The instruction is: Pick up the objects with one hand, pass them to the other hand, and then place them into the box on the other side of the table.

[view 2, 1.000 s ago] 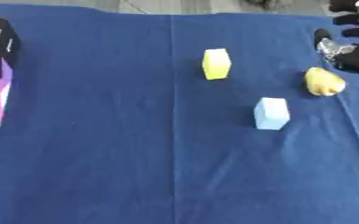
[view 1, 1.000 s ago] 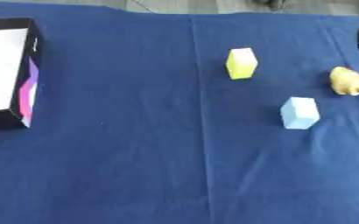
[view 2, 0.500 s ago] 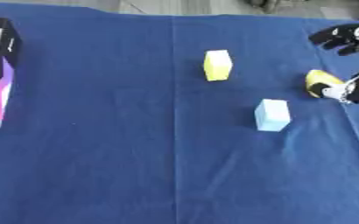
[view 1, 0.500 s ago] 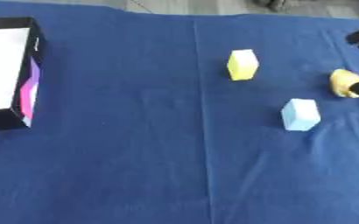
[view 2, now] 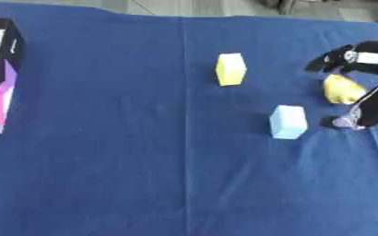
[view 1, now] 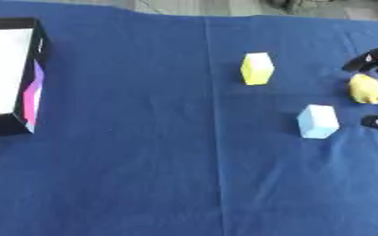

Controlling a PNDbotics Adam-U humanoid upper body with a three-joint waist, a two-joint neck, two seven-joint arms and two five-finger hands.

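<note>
A rounded yellow object [view 2: 342,89] lies on the blue cloth at the right. My right hand [view 2: 362,57] comes in from the right edge and is open around it, dark fingers just beyond it and the thumb [view 2: 368,113] on its near side, neither closed on it. A light blue block [view 2: 288,121] stands to the object's near left. A yellow-green block [view 2: 230,69] stands farther back, toward the middle. The black box [view 1: 32,83] with a white inside and a pink and purple side sits at the left edge. My left hand does not show.
Blue cloth [view 1: 144,175] covers the whole table, with a fold line running down the middle. A grey floor strip and dark shapes show past the far edge.
My right hand has come further in from the right edge and spread around the yellow object. The blocks, the yellow object and the box have not moved.
</note>
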